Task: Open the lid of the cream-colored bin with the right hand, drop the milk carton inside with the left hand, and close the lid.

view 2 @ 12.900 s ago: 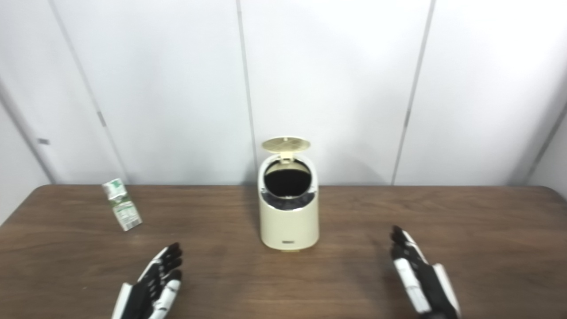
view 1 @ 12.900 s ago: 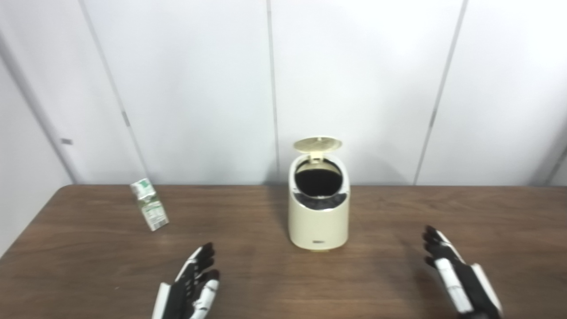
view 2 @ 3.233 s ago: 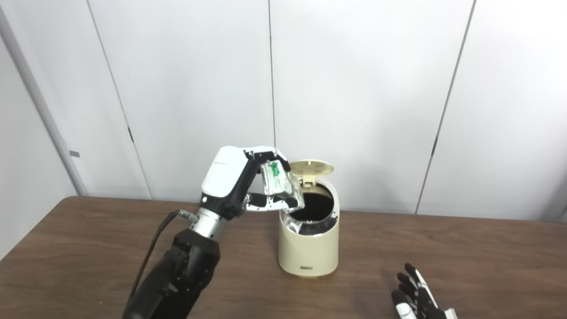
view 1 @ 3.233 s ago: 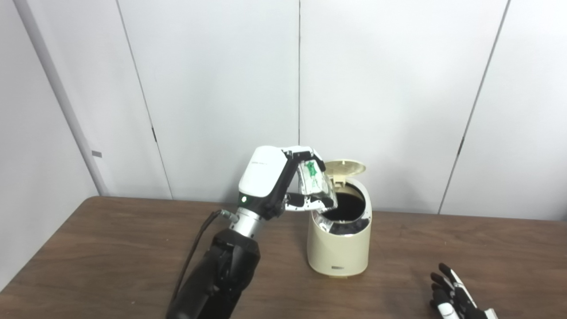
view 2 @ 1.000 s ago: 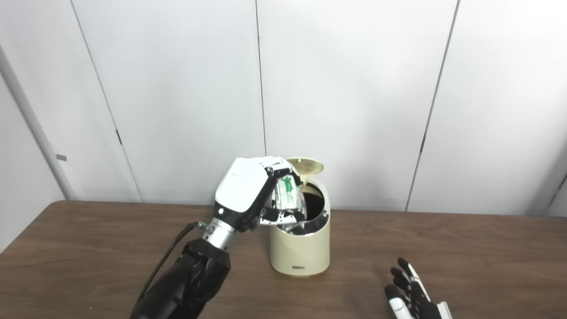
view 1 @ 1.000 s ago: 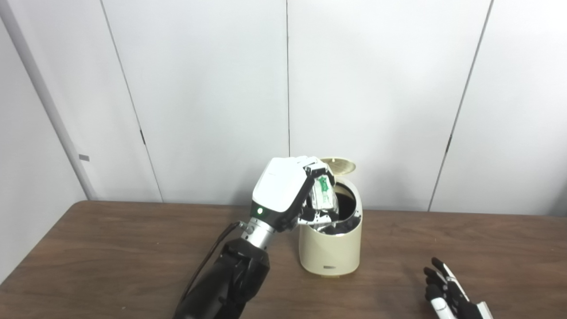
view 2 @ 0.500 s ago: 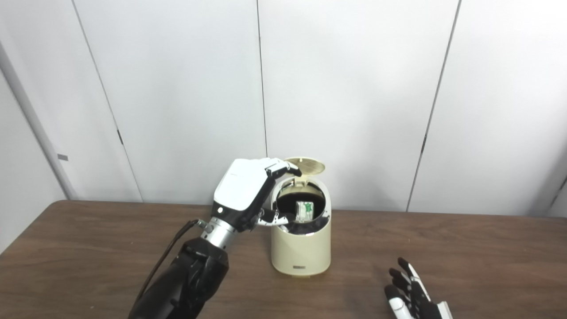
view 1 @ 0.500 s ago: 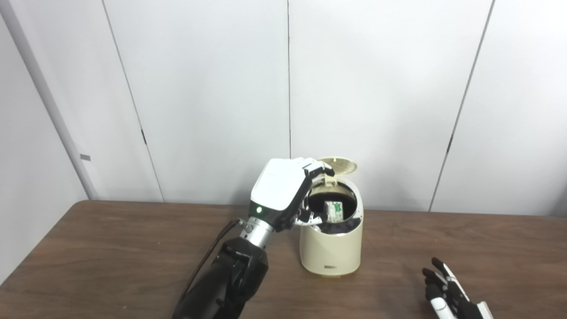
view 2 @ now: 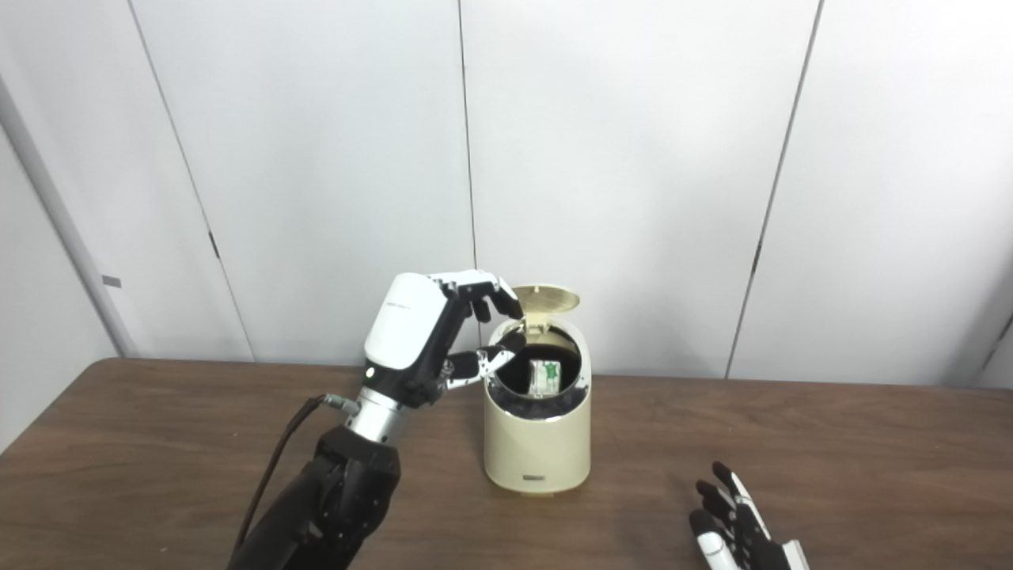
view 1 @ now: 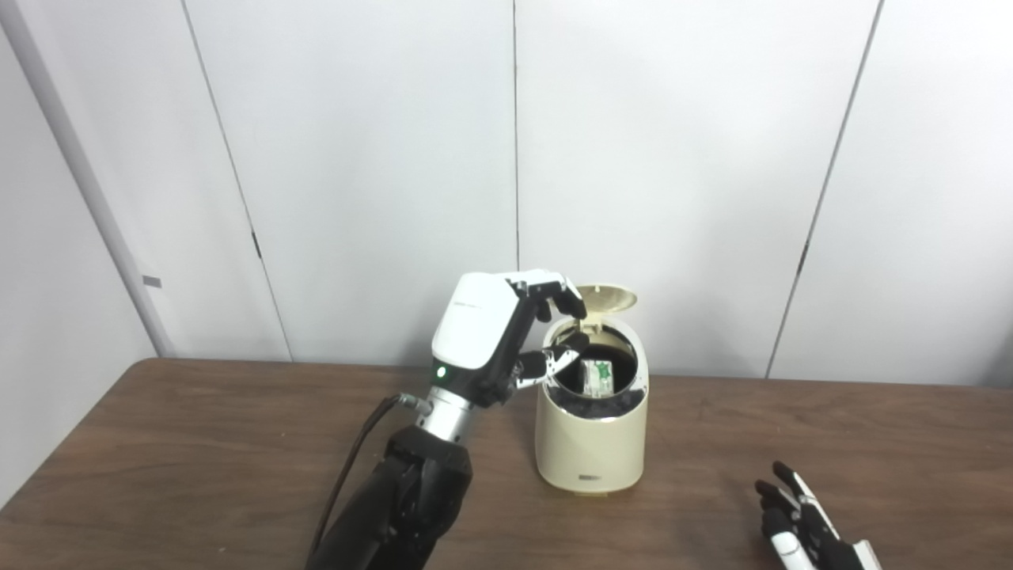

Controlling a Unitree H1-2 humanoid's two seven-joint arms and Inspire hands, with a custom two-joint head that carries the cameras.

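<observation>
The cream-colored bin (view 1: 591, 443) stands at the middle of the brown table (view 1: 198, 467), its round lid (view 1: 605, 298) tipped up at the back. The milk carton (view 1: 595, 376) sits inside the dark opening, its white and green top showing. My left hand (view 1: 506, 332) is raised just left of the bin's rim, open, fingers curled apart and holding nothing. My right hand (view 1: 803, 534) lies low near the table's front right edge, fingers spread, open.
White wall panels stand close behind the table. My left forearm (view 1: 404, 499) rises from the front edge, left of the bin. Bare tabletop stretches to either side of the bin.
The left hand let the carton go into the bin, then drew back left and slightly up from the opening. The right hand has stayed put.
</observation>
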